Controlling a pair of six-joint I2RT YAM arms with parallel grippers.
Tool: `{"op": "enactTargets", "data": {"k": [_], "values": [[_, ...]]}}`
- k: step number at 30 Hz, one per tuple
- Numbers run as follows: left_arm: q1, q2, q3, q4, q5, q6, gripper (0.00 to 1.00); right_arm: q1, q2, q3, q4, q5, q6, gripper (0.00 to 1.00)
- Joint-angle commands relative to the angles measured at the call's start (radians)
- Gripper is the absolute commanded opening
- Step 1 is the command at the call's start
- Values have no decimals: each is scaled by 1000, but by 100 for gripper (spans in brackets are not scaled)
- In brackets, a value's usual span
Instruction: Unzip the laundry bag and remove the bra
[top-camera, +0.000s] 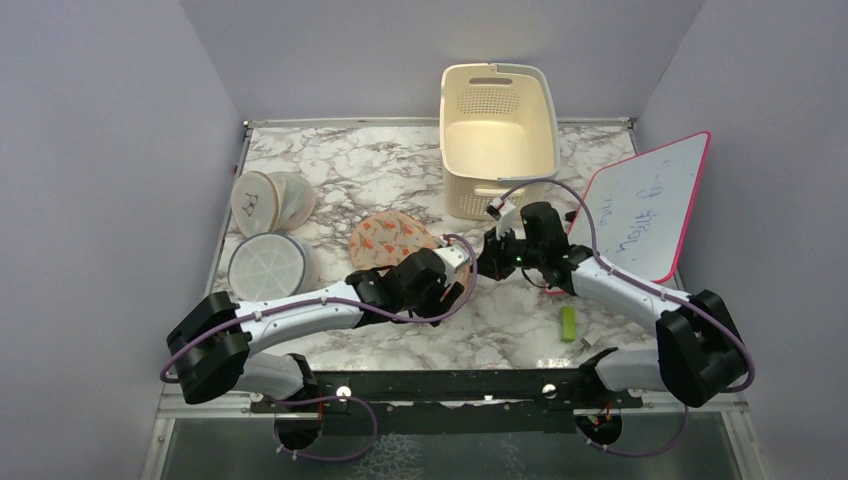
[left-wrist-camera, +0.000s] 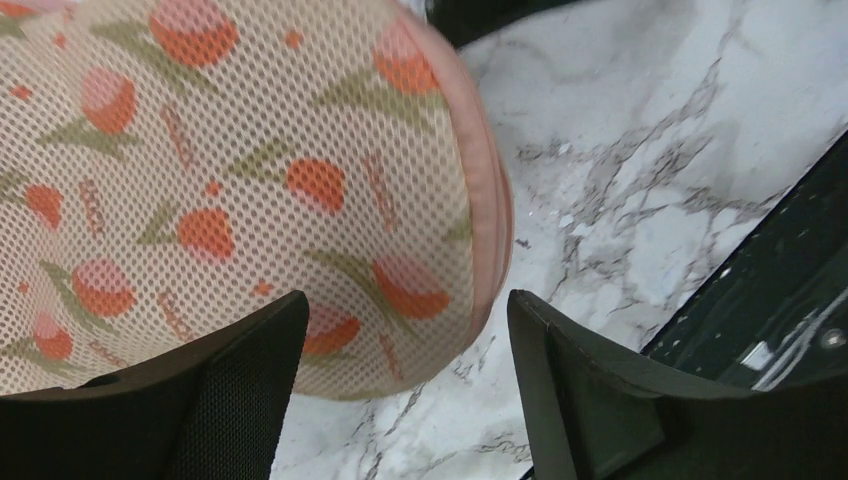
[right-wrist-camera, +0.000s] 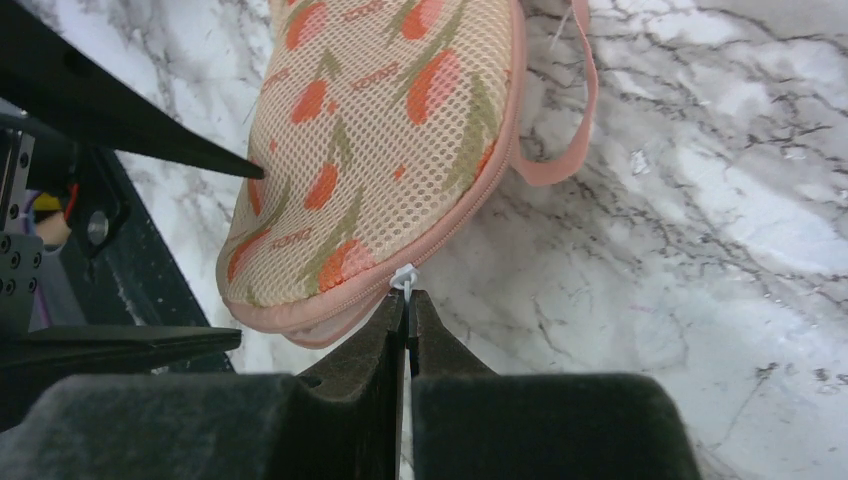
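You have bright, even overhead light in the top view: the marble table shows a small patch of glare near its front edge and soft shadows beneath the arms and beside the basket. From the left wrist, the laundry bag mesh reads sharp, while the left gripper fingers along the bottom are near-black with little detail. From the right wrist, the zip pull is crisp; the right gripper at bottom centre is dark and slightly soft.
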Motion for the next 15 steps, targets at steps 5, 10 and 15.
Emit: {"op": "enactTargets", "data": {"k": [5,10,15], "values": [[-6,29,112,72,22,-97,71,16,-71,-56,29,-121,28,1],[-6,92,166,50,-12,-166,84,18,-70,-62,37,-148,28,1],[-6,114,158,72,-7,-163,84,18,-84,-60,26,-136,24,1]]}}
